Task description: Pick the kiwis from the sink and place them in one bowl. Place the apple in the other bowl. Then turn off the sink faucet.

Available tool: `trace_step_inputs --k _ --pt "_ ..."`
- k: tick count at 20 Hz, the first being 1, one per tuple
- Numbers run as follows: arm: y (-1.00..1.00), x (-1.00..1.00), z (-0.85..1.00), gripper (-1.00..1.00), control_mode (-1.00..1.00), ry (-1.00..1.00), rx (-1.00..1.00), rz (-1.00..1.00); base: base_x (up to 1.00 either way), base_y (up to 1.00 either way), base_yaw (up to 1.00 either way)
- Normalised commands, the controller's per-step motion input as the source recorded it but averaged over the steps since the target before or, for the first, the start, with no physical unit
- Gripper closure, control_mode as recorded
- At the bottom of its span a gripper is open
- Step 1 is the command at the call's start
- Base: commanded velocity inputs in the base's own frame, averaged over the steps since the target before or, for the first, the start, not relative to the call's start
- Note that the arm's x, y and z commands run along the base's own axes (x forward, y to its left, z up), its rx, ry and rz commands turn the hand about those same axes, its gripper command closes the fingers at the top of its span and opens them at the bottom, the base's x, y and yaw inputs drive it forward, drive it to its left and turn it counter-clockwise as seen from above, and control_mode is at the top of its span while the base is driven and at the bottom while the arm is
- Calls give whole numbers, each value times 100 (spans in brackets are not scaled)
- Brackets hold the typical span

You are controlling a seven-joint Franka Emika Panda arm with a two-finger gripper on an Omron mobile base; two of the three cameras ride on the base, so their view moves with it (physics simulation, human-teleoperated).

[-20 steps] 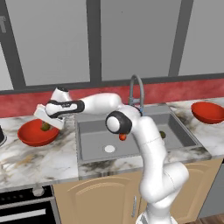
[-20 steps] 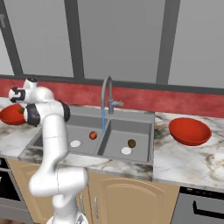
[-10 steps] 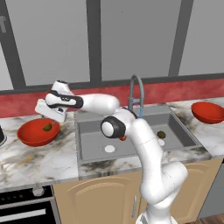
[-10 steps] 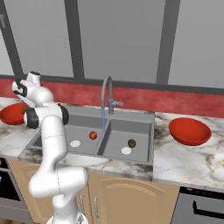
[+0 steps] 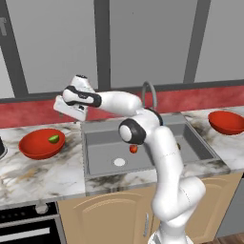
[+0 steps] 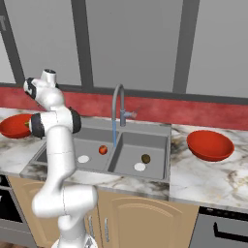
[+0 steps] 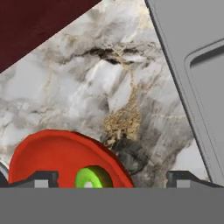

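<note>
Below and to the left of the claw (image 7: 111, 177), whose two dark fingertips stand wide apart with nothing between them, the lime-green kiwi (image 7: 91, 178) lies loose in the left red bowl (image 5: 37, 145); it needs no further handling. That bowl sits on the marble surface (image 7: 87, 83), and the claw hangs well above it, just off its rim on the sink's side.

Farther out and below the claw, the grey double sink (image 5: 100, 159) holds what is left. The red-orange apple (image 6: 102, 150) rests in the basin nearer the claw, close to a white drain (image 6: 83, 159). Beyond the divider, the dark olive-brown kiwi (image 6: 146, 158) lies beside the other drain.

Both fruits look light, firm and smooth, and water runs from the gooseneck faucet (image 6: 117, 104), so I judge them slippery and apt to roll. The kiwi is best pinched across its short middle from above; the apple across its widest girth.

Farthest from the claw, the second red bowl (image 6: 210, 144) waits on the surface past the sink.
</note>
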Motion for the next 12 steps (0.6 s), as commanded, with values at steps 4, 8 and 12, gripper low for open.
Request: trace_step_inputs --k 4,8,12 --pt "-100 -53 0 -100 -100 -19 3 -6 0 0 0" --pt "-100 -71 0 -100 -100 -11 0 -4 0 0 0" --pt "-100 -90 0 -100 -100 -12 0 -1 0 0 0"
